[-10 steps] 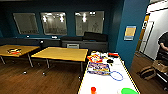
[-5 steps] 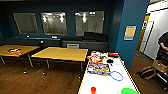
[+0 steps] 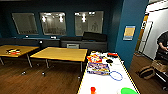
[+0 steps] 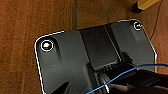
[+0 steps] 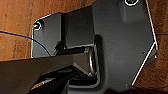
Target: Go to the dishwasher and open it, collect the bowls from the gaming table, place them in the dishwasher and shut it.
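At frame edge, seemingly green bowl (image 3: 128, 91), cropped

An office break room with dark teal walls (image 3: 117, 30), interior glass windows (image 3: 53, 23), wooden tables (image 3: 61, 53) on a wood floor (image 3: 37, 80), and a white-topped gaming table (image 3: 107, 80) strewn with snack packets (image 3: 98, 68).

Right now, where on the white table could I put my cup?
On the gaming table, bare white lies between the blue ring and the green bowl, and beside the small orange thing. The far end is crowded with colourful packets and dark things.
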